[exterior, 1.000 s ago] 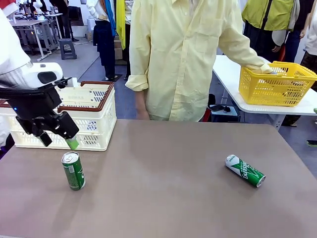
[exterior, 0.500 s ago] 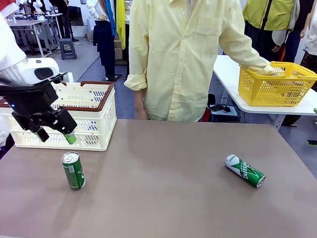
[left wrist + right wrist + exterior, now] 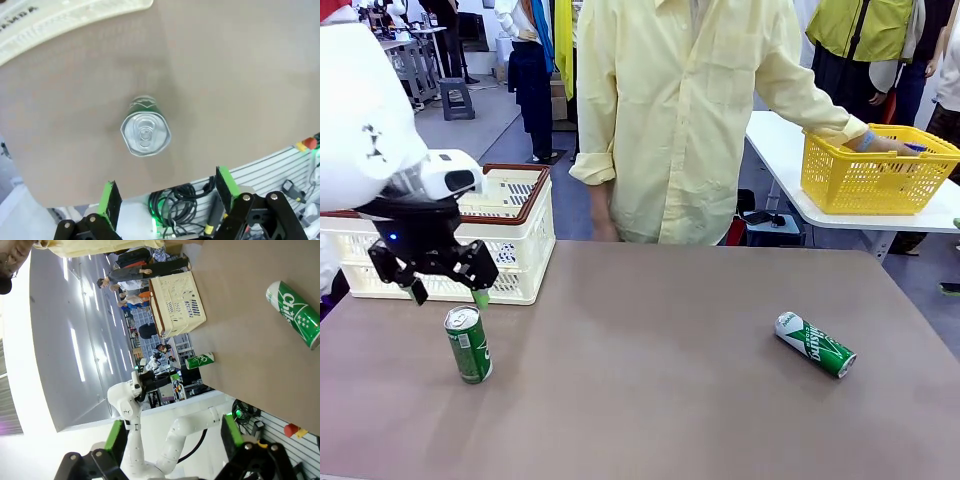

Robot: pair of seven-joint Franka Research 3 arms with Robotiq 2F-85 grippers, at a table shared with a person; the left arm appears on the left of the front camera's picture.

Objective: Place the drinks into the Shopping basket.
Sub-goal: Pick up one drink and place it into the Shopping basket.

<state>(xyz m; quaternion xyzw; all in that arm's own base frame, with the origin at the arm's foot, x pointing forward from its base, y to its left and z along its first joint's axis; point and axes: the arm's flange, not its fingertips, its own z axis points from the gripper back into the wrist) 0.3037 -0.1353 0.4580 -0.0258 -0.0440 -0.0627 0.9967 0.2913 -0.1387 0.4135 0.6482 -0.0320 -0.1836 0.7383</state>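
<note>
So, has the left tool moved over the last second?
Yes. The left tool has shifted slightly right and down in the front view, closing on the upright green can, which stands where it was.

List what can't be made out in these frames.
- Shopping basket interior: front view, its near wall and the left arm hide any contents.
- Upright can label: left wrist view looks straight down on its top.
- Lying can bottom end: right wrist view, clipped by the picture edge.
- Yellow basket contents: front view, its mesh wall hides them.
</note>
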